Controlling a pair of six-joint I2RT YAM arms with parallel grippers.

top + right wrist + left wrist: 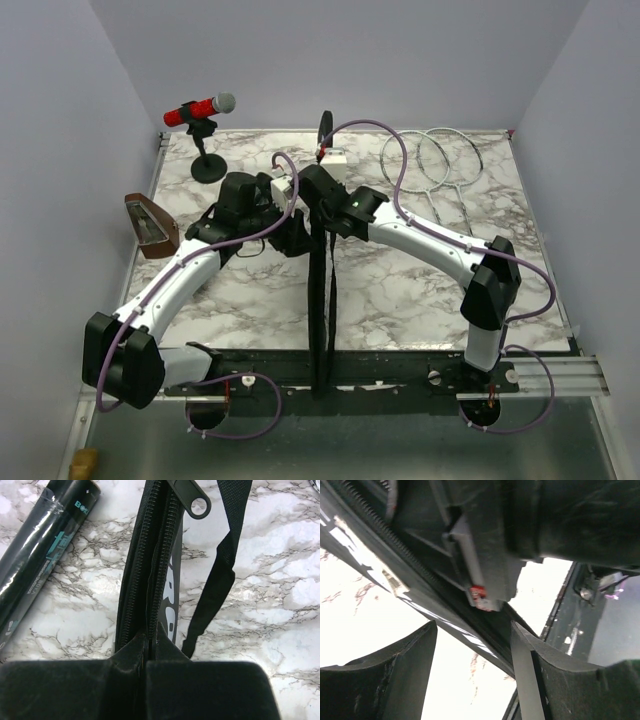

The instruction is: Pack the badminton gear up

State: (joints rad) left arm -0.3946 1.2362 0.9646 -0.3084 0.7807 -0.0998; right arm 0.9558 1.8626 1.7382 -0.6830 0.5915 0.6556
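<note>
The black racket bag [322,300] stands on its edge down the middle of the table, its strap [220,565] hanging to the right. My right gripper [150,637] is shut on the bag's unzipped top edge [155,570], below the zipper pull [192,500]; in the top view it [318,205] is over the bag's far half. My left gripper [472,650] is open, its fingers [405,655] on either side of the bag's edge [420,595] without touching. The black tube [40,545] lies left of the bag. Two rackets [440,160] lie at the far right. No shuttlecocks show.
A red microphone on a black stand [200,120] is at the far left corner. A brown wedge-shaped object [150,225] sits on the table's left edge. Grey walls close the table on three sides. The table's black front rail [400,365] runs past both arm bases.
</note>
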